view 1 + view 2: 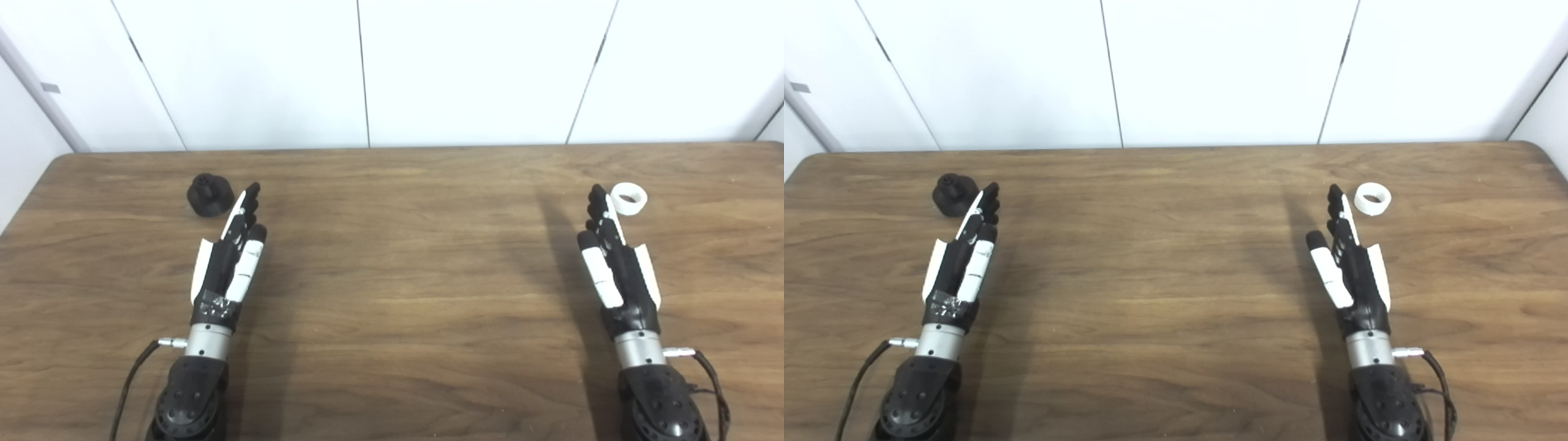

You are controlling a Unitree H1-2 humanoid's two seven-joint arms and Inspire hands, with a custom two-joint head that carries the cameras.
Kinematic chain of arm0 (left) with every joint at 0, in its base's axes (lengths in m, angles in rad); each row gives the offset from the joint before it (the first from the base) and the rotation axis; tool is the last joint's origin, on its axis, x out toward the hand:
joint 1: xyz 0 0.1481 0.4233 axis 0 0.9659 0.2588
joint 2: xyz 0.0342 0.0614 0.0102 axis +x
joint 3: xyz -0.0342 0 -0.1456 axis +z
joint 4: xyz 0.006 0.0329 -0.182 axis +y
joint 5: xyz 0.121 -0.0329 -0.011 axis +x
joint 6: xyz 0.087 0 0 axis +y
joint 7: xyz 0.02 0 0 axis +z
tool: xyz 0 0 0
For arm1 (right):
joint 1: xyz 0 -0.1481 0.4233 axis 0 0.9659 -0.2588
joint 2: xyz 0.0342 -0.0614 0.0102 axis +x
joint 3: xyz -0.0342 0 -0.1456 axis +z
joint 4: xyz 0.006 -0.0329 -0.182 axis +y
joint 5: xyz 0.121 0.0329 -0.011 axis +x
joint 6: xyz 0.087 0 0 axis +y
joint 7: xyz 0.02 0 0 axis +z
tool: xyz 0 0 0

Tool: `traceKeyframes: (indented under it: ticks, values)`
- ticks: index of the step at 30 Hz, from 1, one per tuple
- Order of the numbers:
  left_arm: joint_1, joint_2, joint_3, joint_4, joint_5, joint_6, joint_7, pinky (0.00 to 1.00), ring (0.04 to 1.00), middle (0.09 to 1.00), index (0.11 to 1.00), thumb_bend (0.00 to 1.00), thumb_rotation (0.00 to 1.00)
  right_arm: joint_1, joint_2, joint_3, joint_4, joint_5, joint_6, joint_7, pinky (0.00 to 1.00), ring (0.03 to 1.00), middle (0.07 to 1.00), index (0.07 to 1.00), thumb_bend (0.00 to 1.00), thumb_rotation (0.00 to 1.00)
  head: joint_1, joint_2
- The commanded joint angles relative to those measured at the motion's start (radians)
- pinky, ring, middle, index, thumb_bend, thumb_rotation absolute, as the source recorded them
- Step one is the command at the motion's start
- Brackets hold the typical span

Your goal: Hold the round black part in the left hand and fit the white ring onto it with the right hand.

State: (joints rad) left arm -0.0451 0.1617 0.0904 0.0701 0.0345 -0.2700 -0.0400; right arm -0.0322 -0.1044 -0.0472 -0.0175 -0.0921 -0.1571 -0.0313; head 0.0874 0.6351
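Both robot hands lie flat-fingered and empty: the left robot hand (228,260) points at the black part (209,194) on the far left of the table (404,257). The right robot hand (615,263) reaches beside the white ring (629,198), far right, so each likely takes its own piece.

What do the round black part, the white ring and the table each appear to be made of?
Round black part: probably matte plastic, dull and glare-free. White ring: likely smooth plastic, uniformly white. Table: wood or wood-look laminate, showing brown grain.
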Motion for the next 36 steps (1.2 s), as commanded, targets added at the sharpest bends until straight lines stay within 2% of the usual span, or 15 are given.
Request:
traceKeyframes:
  ticks: [1,12,17,23,25,30,33,34,36]
  values:
    - [0.055,-0.002,0.000,0.036,0.006,-0.003,0.012,1.00,1.000,1.000,0.981,0.65,0.88,0.020,-0.006,-0.002,0.054,0.003,-0.041,-0.002,1.00,1.000,1.000,1.000,0.55,0.88,0.003,0.000]
    - [0.056,0.000,-0.001,0.038,0.001,0.001,0.007,1.00,1.000,1.000,0.984,0.66,0.88,0.020,-0.006,-0.001,0.053,0.009,-0.039,0.002,1.00,1.000,1.000,1.000,0.56,0.88,0.005,-0.003]
    - [0.054,-0.004,-0.003,0.062,0.000,-0.028,0.009,0.99,0.999,1.000,0.983,0.65,0.85,0.019,-0.004,-0.001,0.073,0.003,-0.053,-0.005,1.00,1.000,1.000,1.000,0.57,0.87,0.020,-0.034]
    - [0.038,-0.007,-0.010,0.089,0.081,-0.063,0.058,0.94,0.973,0.981,0.961,0.70,0.82,0.014,-0.014,-0.001,0.117,-0.010,-0.098,-0.010,1.00,1.000,1.000,1.000,0.51,0.89,0.052,-0.085]
    - [0.034,-0.012,-0.012,0.102,0.089,-0.074,0.068,0.93,0.970,0.976,0.956,0.72,0.82,0.012,-0.019,-0.002,0.133,-0.001,-0.112,-0.005,1.00,1.000,1.000,1.000,0.49,0.88,0.079,-0.113]
    - [0.028,-0.018,-0.015,0.112,0.110,-0.089,0.083,0.92,0.962,0.970,0.951,0.72,0.79,0.005,-0.030,-0.001,0.153,0.004,-0.128,0.004,1.00,1.000,1.000,1.000,0.45,0.89,0.097,-0.117]
    - [0.027,-0.013,-0.019,0.096,0.130,-0.073,0.091,0.91,0.965,0.978,0.953,0.72,0.69,0.000,-0.030,0.000,0.161,0.010,-0.132,0.009,1.00,1.000,1.000,1.000,0.43,0.87,0.108,-0.120]
    - [0.025,-0.010,-0.020,0.093,0.150,-0.073,0.099,0.90,0.965,0.978,0.960,0.71,0.59,-0.003,-0.032,0.000,0.168,0.009,-0.139,0.009,1.00,1.000,1.000,1.000,0.42,0.87,0.114,-0.124]
    - [0.020,-0.005,-0.021,0.093,0.190,-0.083,0.123,0.90,0.965,0.979,0.966,0.72,0.51,-0.008,-0.034,0.000,0.182,0.015,-0.153,0.012,1.00,1.000,1.000,1.000,0.42,0.87,0.125,-0.126]
